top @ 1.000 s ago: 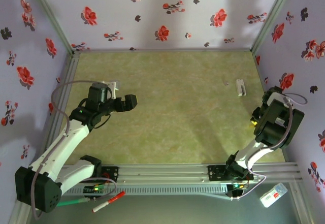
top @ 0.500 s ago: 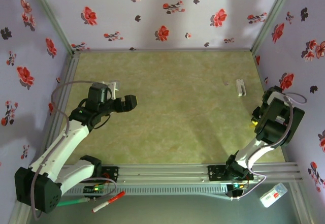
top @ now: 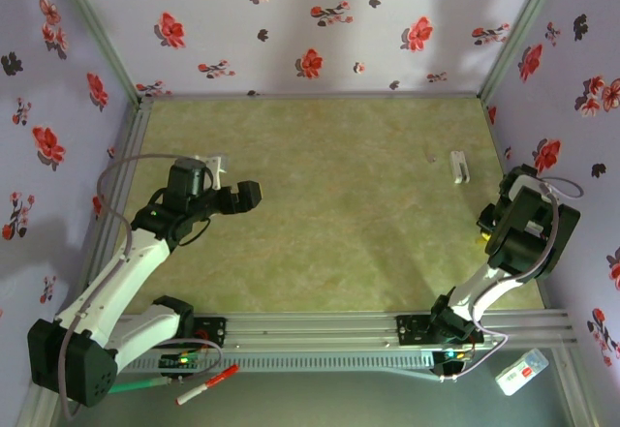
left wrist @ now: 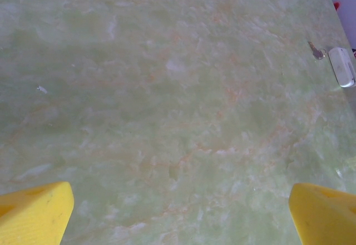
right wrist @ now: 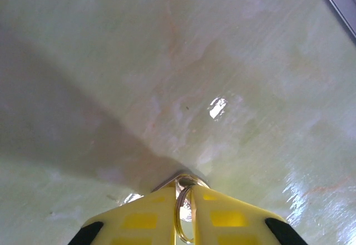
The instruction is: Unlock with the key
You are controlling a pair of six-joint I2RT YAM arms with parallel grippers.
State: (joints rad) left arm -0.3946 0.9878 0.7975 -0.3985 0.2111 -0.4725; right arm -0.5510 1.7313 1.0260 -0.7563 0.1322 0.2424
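The white lock (top: 458,167) lies on the green mat near the right wall, and the left wrist view shows the lock (left wrist: 341,66) at its far right edge. My right gripper (right wrist: 183,192) is shut on a metal key ring pinched between its yellow fingers (right wrist: 144,217), low over the mat. From above, the right gripper (top: 484,230) sits mostly under its own arm, below and right of the lock. My left gripper (top: 247,195) hovers over the left half of the mat; the left gripper (left wrist: 181,217) is open and holds nothing.
A small metal piece (top: 433,159) lies just left of the lock and also appears as the metal piece (left wrist: 316,50) from the left wrist. Flowered walls enclose the mat on three sides. A red marker (top: 207,385) and a white box (top: 521,371) lie outside the front rail.
The right arm has barely moved. The left arm has not moved.
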